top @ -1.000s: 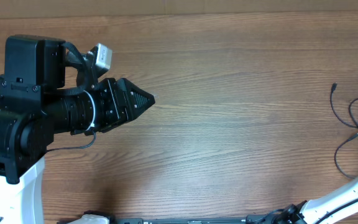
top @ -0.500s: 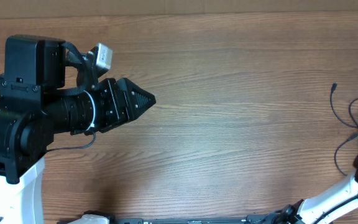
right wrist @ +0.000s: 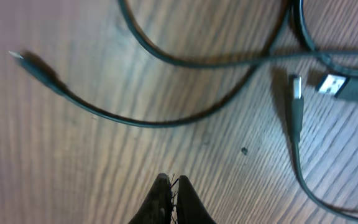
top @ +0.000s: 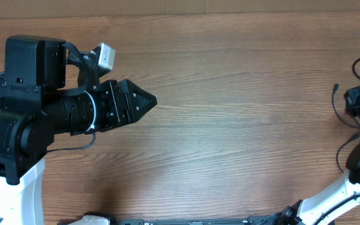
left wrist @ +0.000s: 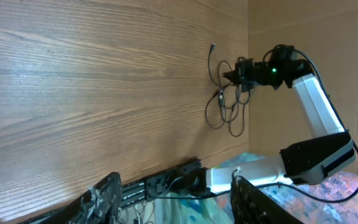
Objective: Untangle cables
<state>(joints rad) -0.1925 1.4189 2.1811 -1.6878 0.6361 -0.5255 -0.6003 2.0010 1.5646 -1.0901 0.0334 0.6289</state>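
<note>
- At the far right edge of the table (top: 230,156), the cables (right wrist: 296,121) are lying in loose loops that are crossing one another, well apart from the left arm.
- Above that pile, the right tool (top: 359,99) is hovering with its fingers pressed together. Its own camera is showing nothing pinched between them, and the tips are pointing at bare wood just beside the nearest strand.
- Close up, 1 black strand is curving across the wood and ending in a thin free plug (right wrist: 33,67). A silvery flat plug (right wrist: 329,82) is resting near a second small plug end, with other strands passing over or under them; which is on top is hard to tell.
- Over on the left side, the left tool (left wrist: 176,186) is hanging turned on its side, its fingers spread wide and gripping nothing.
- Judging from how the loops are overlapping, the untangling is looking barely begun. At least 1 end is lying free, but no strand is sitting fully apart from the rest. Each one is waiting to be drawn out and laid separately.
- Underneath everything, the wood-grain top is showing bare and flat across its middle.
- Beyond the table's edge, a plain brown panel (left wrist: 303,25) is standing, and something with a busy pattern is showing low down past the right arm's base, too blurred to name.
</note>
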